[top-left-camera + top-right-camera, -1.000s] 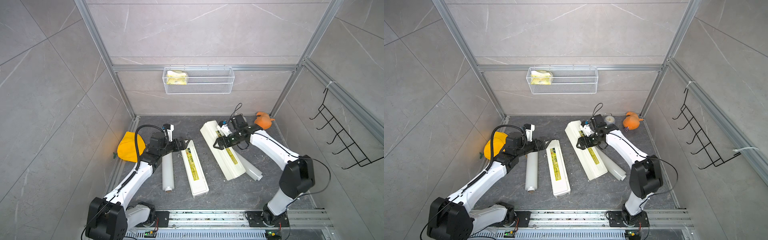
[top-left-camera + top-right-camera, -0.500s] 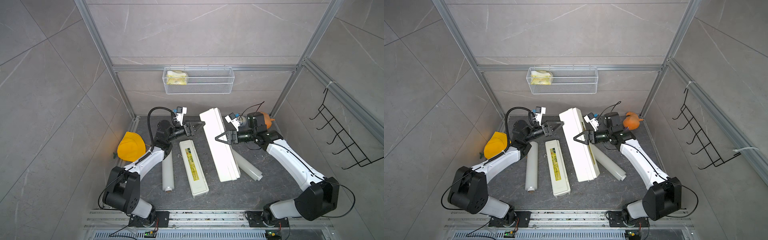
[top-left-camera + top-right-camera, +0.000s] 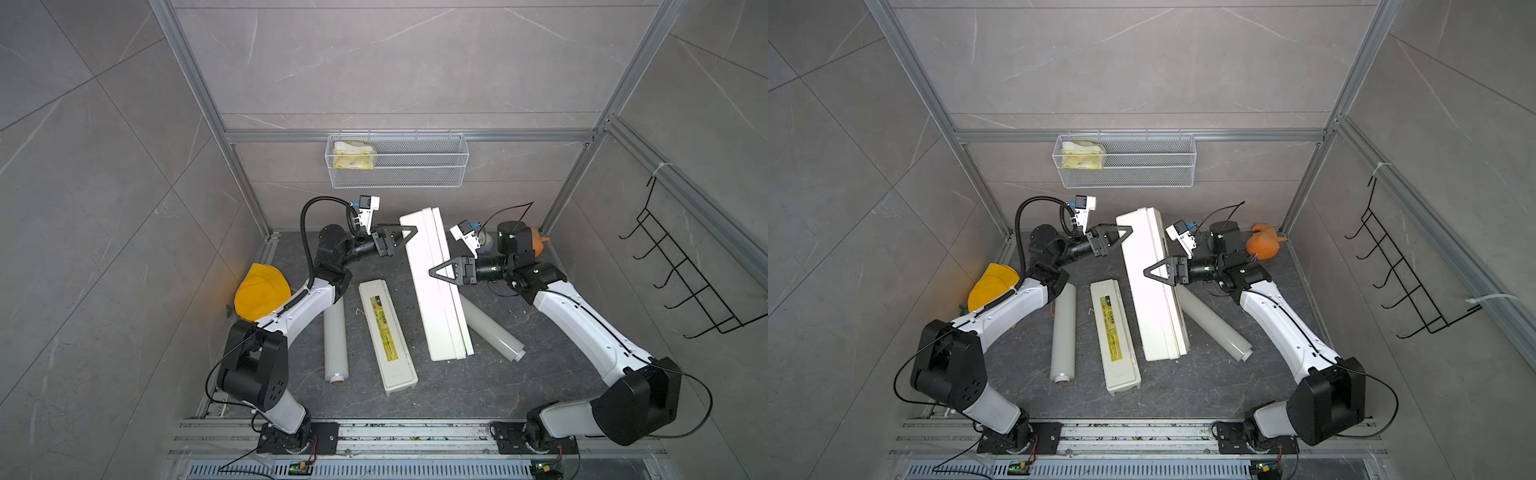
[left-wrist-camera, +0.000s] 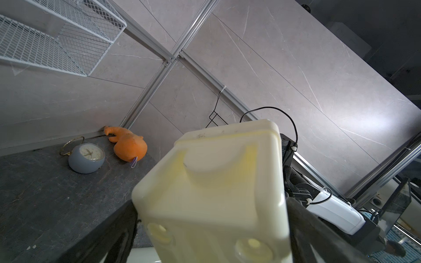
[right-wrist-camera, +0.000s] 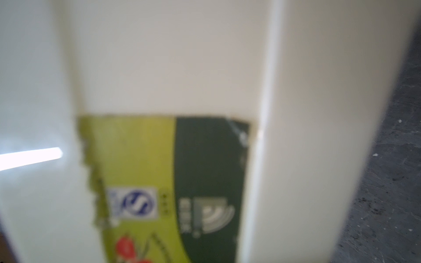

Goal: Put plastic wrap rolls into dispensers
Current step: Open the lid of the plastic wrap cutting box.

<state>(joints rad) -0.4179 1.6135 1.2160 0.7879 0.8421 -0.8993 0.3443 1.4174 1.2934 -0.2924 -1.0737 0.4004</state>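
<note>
Top views: One dispenser and two rolls are on the dark floor (image 3: 457,386). The flat dispenser (image 3: 386,336) lies closed with its label up, left of centre. The left roll (image 3: 336,340) lies just beside it, parallel, with its far end under the left arm. The raised dispenser (image 3: 436,316) is held right of centre, both ends off the floor. The right roll (image 3: 492,330) lies on the floor at an angle just right of it, its far end hidden behind the box. Both rolls are outside the boxes. The right gripper (image 3: 436,272) reaches across the raised dispenser at mid-length and clamps it. The left gripper (image 3: 409,235) is at that box's far end, jaws spread wide. Both top views agree: raised dispenser (image 3: 1154,320), right gripper (image 3: 1152,272), left gripper (image 3: 1121,232). An orange toy (image 3: 1262,246) sits in the far right corner.

Left wrist: The end of the raised dispenser (image 4: 216,193) fills the space between the dark fingers (image 4: 102,239), which stand one on each side. Contact cannot be determined. A clock (image 4: 86,158) and the orange toy (image 4: 128,146) are beyond, by the wall.

Right wrist: Blurred close view of the raised dispenser (image 5: 170,68) and its yellow-green label (image 5: 148,170). The fingers are not visible here.
</note>
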